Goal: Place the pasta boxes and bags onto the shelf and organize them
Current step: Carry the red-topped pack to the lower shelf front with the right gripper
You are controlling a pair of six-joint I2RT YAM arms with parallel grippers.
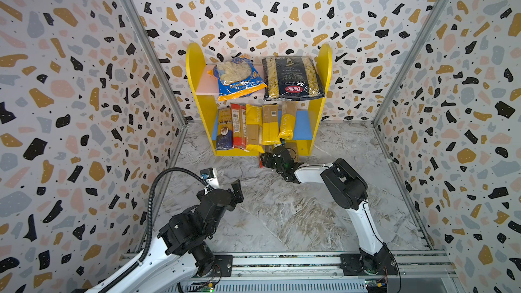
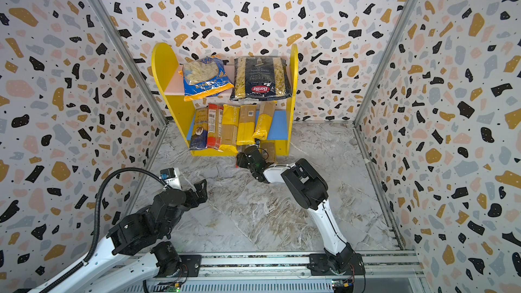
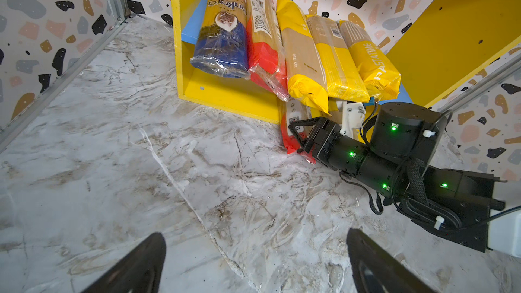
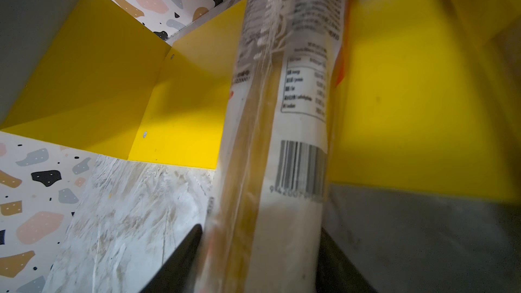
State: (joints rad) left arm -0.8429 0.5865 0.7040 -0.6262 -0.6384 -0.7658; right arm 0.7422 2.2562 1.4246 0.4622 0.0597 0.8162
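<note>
The marbled grey-white desk carries the shelf at the middle of its far edge: two yellow round-topped side panels, a pink upper board and a blue lower board.

Two wide bags lie side by side on the pink board. The navy Barilla bag is clear down both sides over pale short pasta. It fills the right half and overhangs the front, its red logo upside down. The Orecchiette bag is blue and orange with a clear window over round shells, and lies askew to its left.

On the blue board five narrow spaghetti packs lie in a row, their ends jutting forward. A dark blue and gold pack is leftmost, a red pack touches it, then come three yellow packs, the rightmost tilted.

A sixth pack, red-ended with a white label and barcode, has its near end on the desk just before the shelf's base.

The right fingers straddle it; the blurred view does not show whether they clamp it. The left fingers are spread wide and empty, over the desk's left half.
</note>
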